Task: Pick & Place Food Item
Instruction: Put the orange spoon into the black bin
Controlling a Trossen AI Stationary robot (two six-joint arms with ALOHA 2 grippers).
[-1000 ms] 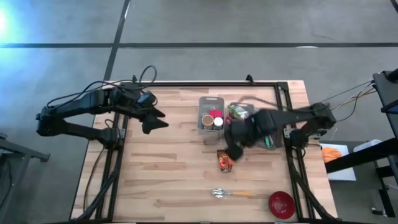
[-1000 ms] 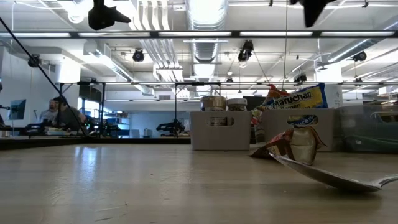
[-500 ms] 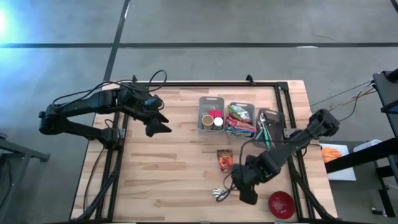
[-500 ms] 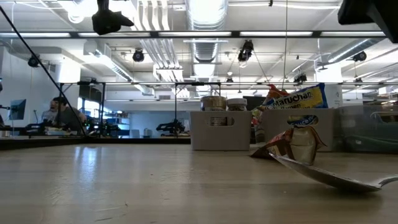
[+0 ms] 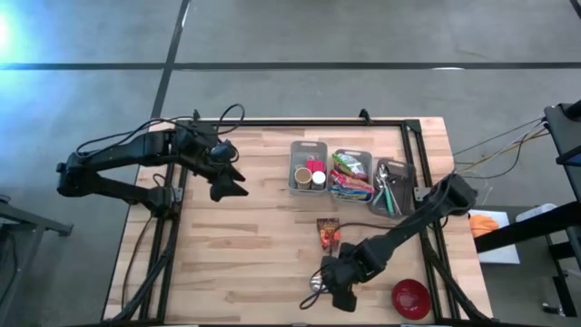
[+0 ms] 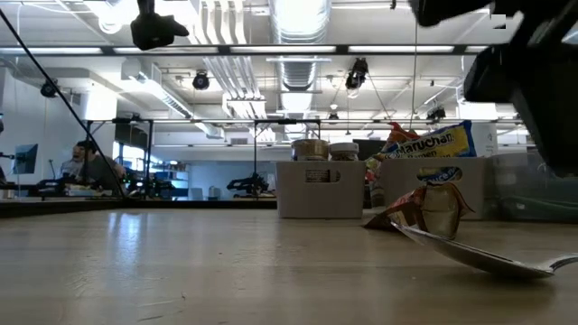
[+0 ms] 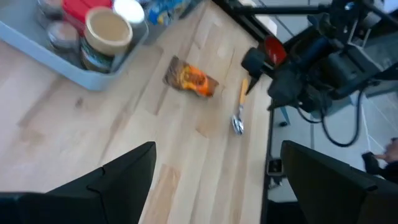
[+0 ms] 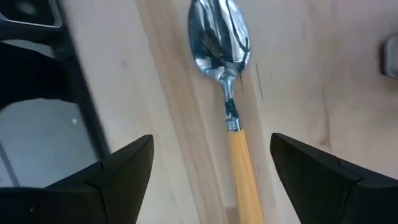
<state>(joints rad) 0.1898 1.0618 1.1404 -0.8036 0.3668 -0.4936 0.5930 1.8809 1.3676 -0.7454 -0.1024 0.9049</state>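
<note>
Nearest to you, at the front edge of the table (image 5: 245,263), your right gripper (image 5: 340,292) hangs low over the spoon (image 5: 320,282), pointing steeply down. Its fingers (image 8: 127,171) stand wide apart with nothing between them; in the right wrist view the spoon's shiny bowl (image 8: 220,36) and orange-yellow handle (image 8: 244,168) lie on the wood in the gap, and you cannot tell from these views whether the fingertips touch the table. Just beside the gripper, toward the table's front right corner, sits the small red bowl (image 5: 410,298).

A little farther back, near the middle of the table, lies the food item, a crumpled orange and red snack packet (image 5: 328,233), flat on the wood, apart from both grippers and close to the spoon's bowl end. In the low view the packet (image 6: 415,209) shows right behind the spoon (image 6: 479,255).

Beyond it stand three grey bins in a row: one with jars and lidded cups (image 5: 308,166), one with bright packets (image 5: 349,174), and one with metal utensils (image 5: 390,186).

Far across on the left side, your left gripper (image 5: 227,179) hovers high above bare wood, well apart from everything, its fingers (image 7: 121,174) spread wide and empty. A person (image 6: 90,164) sits in the room behind.
</note>
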